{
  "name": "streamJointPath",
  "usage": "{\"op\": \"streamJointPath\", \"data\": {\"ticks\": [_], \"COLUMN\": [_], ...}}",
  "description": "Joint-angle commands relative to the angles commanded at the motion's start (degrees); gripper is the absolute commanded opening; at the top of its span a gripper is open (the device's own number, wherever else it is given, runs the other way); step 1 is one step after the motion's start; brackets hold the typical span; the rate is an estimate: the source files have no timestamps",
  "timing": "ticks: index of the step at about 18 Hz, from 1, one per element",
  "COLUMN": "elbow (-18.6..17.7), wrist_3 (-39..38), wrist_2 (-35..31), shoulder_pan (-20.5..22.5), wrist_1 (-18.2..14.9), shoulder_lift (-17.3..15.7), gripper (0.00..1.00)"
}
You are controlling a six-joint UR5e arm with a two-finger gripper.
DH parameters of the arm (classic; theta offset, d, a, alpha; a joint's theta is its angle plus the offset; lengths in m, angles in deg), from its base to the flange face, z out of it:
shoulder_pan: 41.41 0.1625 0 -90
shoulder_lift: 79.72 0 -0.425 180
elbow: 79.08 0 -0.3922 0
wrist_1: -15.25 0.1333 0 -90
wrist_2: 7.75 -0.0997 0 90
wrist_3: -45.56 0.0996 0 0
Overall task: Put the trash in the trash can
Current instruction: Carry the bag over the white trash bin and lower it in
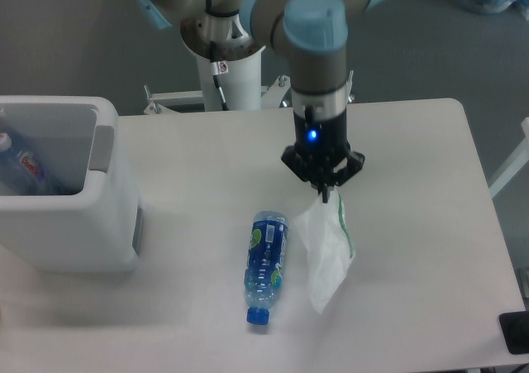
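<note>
Camera view: gripper (pixel 324 193) fingers pinching flat white green-striped plastic wrapper (pixel 329 249) by top corner, hanging. Judgement: lift clear of blue-capped bottle (pixel 265 265), carry over white boxy bin (pixel 91 224), then release.

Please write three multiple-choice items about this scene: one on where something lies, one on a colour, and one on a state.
1. Where does the bottle lie?
A. on the table, left of the wrapper
B. on top of the trash can's rim
C. in the end effector

2. What colour is the stripe along the wrapper's edge?
A. red
B. green
C. yellow

3. What is the state of the end effector?
A. open, far above the trash can
B. shut on the bottle
C. shut on the wrapper

Answers:
1 A, since the bottle lies flat on the table, its cap toward the camera.
2 B, since a green line runs down the wrapper's right edge.
3 C, since the wrapper hangs from the fingertips, well right of the trash can.
</note>
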Motion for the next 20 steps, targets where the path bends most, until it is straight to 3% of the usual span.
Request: {"op": "streamJointPath", "data": {"ticks": [4,8,15,20], "elbow": [0.45,0.54,0.45,-2.10], "wrist_3": [-1.59,-1.68,-4.23,-3.44], "wrist_2": [8.63,15.05,18.75,18.66], "shoulder_pan": [-0.52,-5.26,-12.12,-15.11], "wrist_1": [-3.07,-10.19,-12.39,-12.84], "shoulder_lift": [-4.04,-8.26,-14.94,-18.29], "gripper": [0.00,0.00,0.00,0.00]}}
